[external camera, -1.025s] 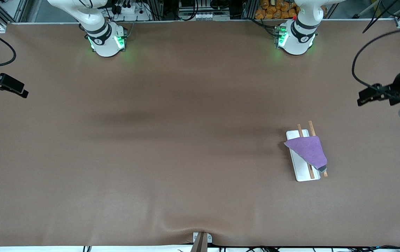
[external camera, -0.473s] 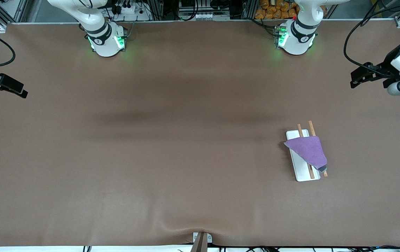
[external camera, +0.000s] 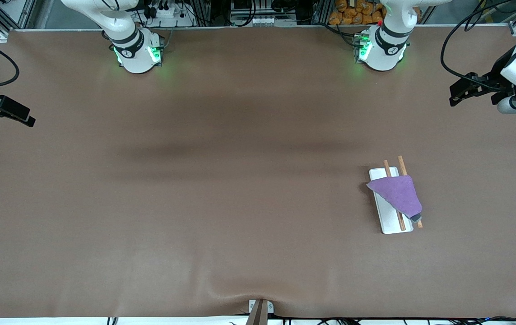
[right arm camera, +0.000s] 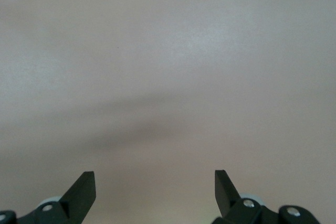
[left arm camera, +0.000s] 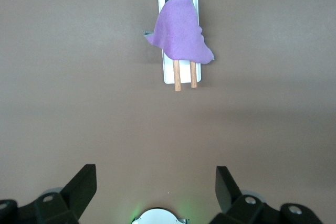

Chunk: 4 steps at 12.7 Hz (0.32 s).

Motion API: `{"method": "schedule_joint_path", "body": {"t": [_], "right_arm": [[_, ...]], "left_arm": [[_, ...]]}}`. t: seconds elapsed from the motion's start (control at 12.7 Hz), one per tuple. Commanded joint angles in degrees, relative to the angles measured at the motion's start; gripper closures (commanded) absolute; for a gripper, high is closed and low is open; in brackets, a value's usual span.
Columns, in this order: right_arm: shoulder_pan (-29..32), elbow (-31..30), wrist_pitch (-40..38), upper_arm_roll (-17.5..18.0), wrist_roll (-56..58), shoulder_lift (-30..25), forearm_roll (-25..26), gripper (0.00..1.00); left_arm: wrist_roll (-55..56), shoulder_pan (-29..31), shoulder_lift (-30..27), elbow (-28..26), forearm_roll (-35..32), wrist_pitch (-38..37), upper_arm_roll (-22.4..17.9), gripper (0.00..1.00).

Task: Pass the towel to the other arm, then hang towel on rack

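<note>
The purple towel (external camera: 398, 195) hangs draped over the two wooden rods of the rack (external camera: 388, 222), which stands on the table toward the left arm's end. The towel (left arm camera: 179, 34) and rack (left arm camera: 168, 74) also show in the left wrist view. My left gripper (external camera: 458, 92) is open and empty, raised over the table's edge at the left arm's end, well clear of the rack. In its wrist view the left gripper (left arm camera: 156, 187) has its jaws wide apart. My right gripper (external camera: 25, 118) is open and empty, waiting over the right arm's end; in its wrist view the right gripper (right arm camera: 155, 187) faces bare table.
The brown table cover (external camera: 239, 189) spreads across the whole table. A small metal bracket (external camera: 260, 309) sits at the table edge nearest the front camera. The two arm bases (external camera: 138, 52) (external camera: 380, 49) stand along the farthest edge.
My left gripper has drawn away from the rack toward the farthest edge, empty. The towel stays on the rack. The right arm has barely moved.
</note>
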State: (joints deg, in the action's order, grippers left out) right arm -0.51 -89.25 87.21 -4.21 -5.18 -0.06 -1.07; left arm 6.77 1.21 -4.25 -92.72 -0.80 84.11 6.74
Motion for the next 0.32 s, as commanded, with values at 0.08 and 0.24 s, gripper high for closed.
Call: {"method": "schedule_joint_path", "body": {"t": [0.08,0.24], "right_arm": [[0.3,0.6,-0.4,0.1,-0.3,0.4,-0.7,0.0],[0.2,0.6,-0.4,0.1,-0.3,0.3,-0.7,0.0]], "left_arm": [[0.8,-0.9,0.1,0.8,0.3,-0.5,-1.2,0.0],[0.8,-0.9,0.5,1.4,0.1,-0.9,-1.3,0.0]]}}
